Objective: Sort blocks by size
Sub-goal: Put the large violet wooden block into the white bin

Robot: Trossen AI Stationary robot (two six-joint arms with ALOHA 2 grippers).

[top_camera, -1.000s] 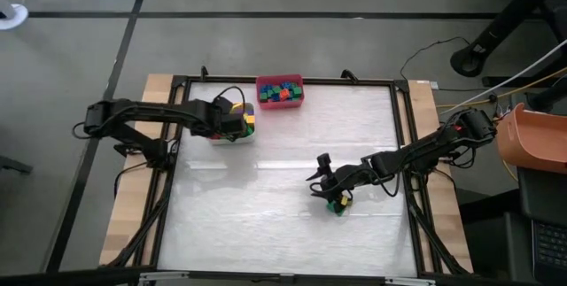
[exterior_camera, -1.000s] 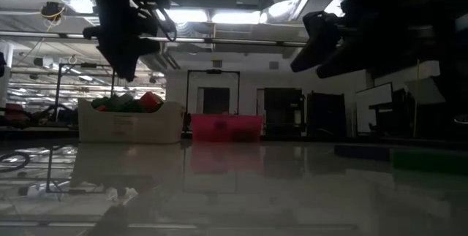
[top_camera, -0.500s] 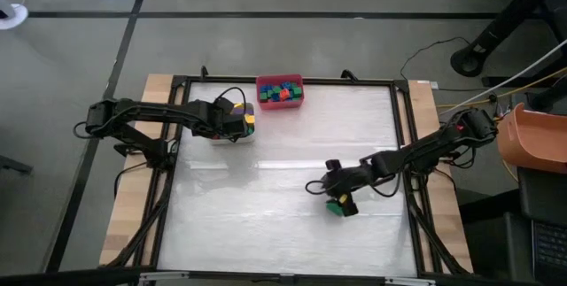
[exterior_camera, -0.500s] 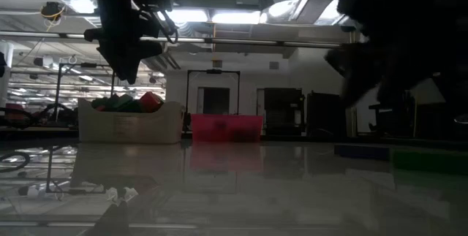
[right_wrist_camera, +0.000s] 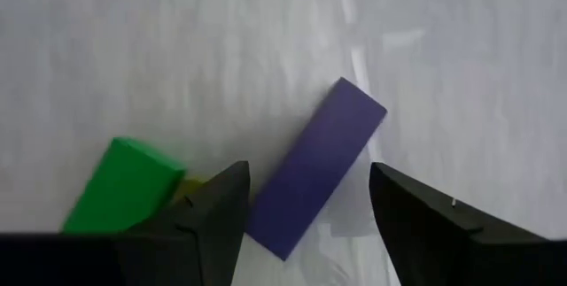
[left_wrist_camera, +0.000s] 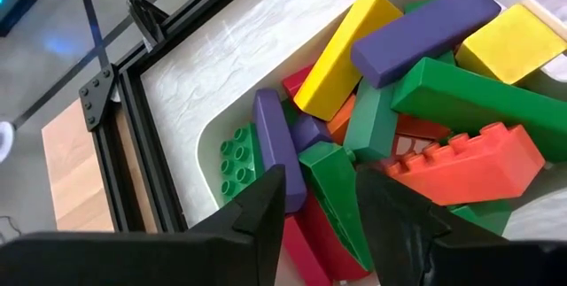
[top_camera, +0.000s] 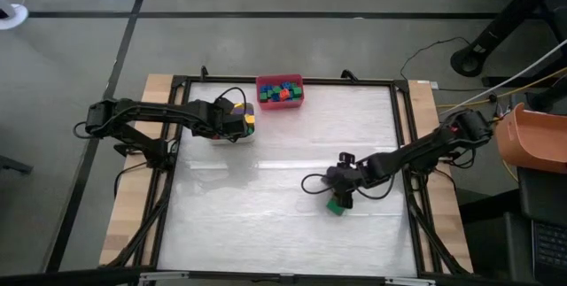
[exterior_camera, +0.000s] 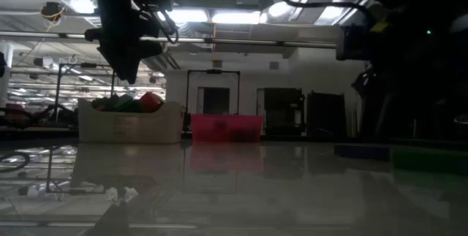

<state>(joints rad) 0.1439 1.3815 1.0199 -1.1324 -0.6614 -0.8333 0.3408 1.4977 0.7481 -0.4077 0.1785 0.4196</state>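
My right gripper (top_camera: pixel 340 182) is open low over the table's middle right. In its wrist view (right_wrist_camera: pixel 306 224) a long purple block (right_wrist_camera: pixel 316 169) lies flat on the table, with its near end between the open fingers. A short green block (right_wrist_camera: pixel 124 184) and a bit of a yellow one (right_wrist_camera: pixel 190 184) lie beside it. In the high view only the green block (top_camera: pixel 335 204) shows. My left gripper (top_camera: pixel 237 123) is open and empty over the white bin (top_camera: pixel 232 138). That bin holds several long blocks (left_wrist_camera: pixel 416 100).
A red bin (top_camera: pixel 280 91) of short blocks stands at the table's far edge, to the right of the white bin. A black frame (top_camera: pixel 400 144) runs around the white tabletop. Bare tabletop lies between the two arms and toward the near edge.
My right gripper has shifted a little toward the table's right edge and turned about over the blocks on the table. The green block has stayed where it was.
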